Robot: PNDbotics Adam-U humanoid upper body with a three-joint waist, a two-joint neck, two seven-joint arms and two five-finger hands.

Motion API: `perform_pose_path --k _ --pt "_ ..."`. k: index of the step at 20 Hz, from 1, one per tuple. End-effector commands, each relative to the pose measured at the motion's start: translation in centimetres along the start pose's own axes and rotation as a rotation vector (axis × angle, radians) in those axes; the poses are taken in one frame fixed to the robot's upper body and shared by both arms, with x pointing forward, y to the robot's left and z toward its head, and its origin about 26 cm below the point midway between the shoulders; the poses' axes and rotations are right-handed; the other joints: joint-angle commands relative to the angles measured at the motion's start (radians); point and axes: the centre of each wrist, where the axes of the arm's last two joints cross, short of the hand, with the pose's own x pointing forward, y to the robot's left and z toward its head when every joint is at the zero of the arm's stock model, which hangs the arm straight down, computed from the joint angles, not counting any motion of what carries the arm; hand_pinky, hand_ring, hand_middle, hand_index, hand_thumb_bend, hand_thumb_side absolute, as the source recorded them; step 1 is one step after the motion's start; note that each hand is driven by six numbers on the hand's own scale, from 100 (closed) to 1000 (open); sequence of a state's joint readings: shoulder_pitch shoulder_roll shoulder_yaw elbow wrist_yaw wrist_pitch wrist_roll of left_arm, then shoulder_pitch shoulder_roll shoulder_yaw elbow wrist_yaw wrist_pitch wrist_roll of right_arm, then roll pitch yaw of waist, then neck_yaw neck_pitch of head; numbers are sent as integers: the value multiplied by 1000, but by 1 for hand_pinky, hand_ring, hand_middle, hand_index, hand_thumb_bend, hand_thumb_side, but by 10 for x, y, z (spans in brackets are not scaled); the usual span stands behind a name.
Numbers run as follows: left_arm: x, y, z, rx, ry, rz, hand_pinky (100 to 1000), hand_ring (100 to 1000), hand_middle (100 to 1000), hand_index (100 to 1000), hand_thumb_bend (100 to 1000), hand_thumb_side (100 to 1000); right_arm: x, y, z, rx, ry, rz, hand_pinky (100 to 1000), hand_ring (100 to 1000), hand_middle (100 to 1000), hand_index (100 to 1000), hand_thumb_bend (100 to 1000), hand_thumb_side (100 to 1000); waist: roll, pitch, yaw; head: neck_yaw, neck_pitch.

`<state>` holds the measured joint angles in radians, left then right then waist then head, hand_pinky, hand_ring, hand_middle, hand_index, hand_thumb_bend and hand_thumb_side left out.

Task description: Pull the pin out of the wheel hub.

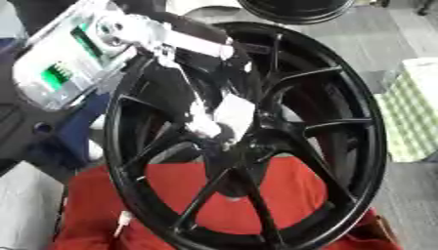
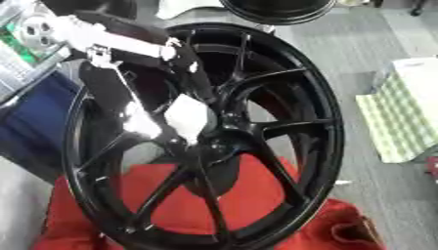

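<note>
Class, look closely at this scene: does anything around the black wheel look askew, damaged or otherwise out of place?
Nothing stands out. The black wheel stands tilted on the red cloth, and the left hand reaches its hub, as the task needs.

Both views come from my head, looking steeply down and close at the wheel (image 1: 248,132), which fills most of each picture. My left eye sits a little to the left, so the wheel lies further right there; my right eye shows more grey floor (image 2: 359,58) on the right. Both share the hub, the spokes, my left arm (image 1: 171,41) coming from the upper left, and the red cloth (image 2: 256,195) below.
</note>
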<state>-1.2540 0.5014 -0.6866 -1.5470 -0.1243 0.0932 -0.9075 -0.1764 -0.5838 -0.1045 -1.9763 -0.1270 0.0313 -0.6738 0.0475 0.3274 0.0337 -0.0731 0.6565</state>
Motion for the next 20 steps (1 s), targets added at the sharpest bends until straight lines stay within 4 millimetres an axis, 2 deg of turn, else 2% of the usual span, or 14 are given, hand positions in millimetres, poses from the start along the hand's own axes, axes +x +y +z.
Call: perform_pose_path --k 1,6,10,20 --pt "2 7 4 12 11 -33 857 821 742 841 394 310 9 0 -4 -2 -33 -18 655 730 677 746 100 746 -3 -17 0 2 -5" --pt "-2 5 2 6 28 -49 841 805 739 832 350 230 9 0 -3 -7 -33 -26 655 731 677 746 100 747 -4 -16 -2 3 -6" --pt "-6 3 0 0 37 -59 830 777 708 813 319 202 9 1 -3 -8 -34 -30 656 731 677 746 100 748 -4 -16 -4 4 -5" --pt "-7 2 -1 0 35 -61 808 721 619 750 324 226 9 1 -3 -18 -33 -41 656 733 679 746 100 751 -4 -13 -6 5 -7"
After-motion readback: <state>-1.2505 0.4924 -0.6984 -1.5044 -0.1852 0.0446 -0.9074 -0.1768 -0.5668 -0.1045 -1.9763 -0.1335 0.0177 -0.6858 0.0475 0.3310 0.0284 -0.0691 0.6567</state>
